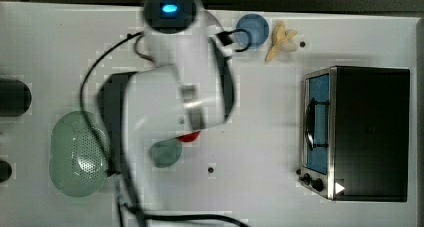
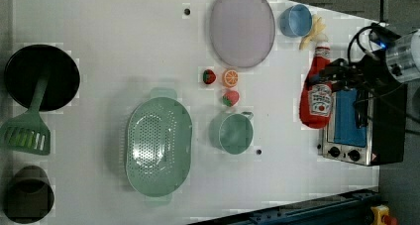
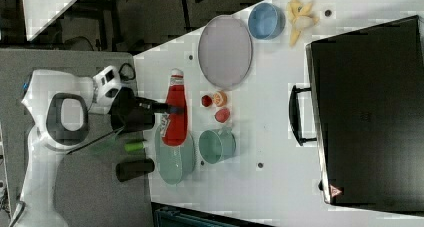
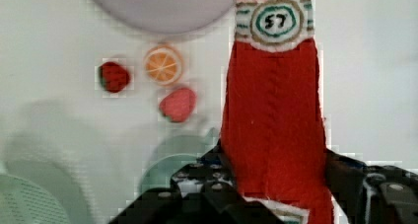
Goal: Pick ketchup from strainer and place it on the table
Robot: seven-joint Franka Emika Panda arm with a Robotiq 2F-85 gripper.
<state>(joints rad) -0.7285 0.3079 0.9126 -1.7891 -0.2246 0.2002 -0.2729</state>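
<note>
The ketchup (image 4: 273,115) is clamped in the gripper (image 4: 276,184) and carried high, clear of the emptied strainer (image 2: 158,145). The pick is judged done; lowering onto the tabletop (image 2: 99,36) and release are left.

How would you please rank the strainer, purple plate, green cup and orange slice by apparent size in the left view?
1. Strainer
2. Purple plate, somewhat smaller than the strainer
3. Green cup
4. Orange slice

All rest on the table, so nearness hardly matters.
</note>
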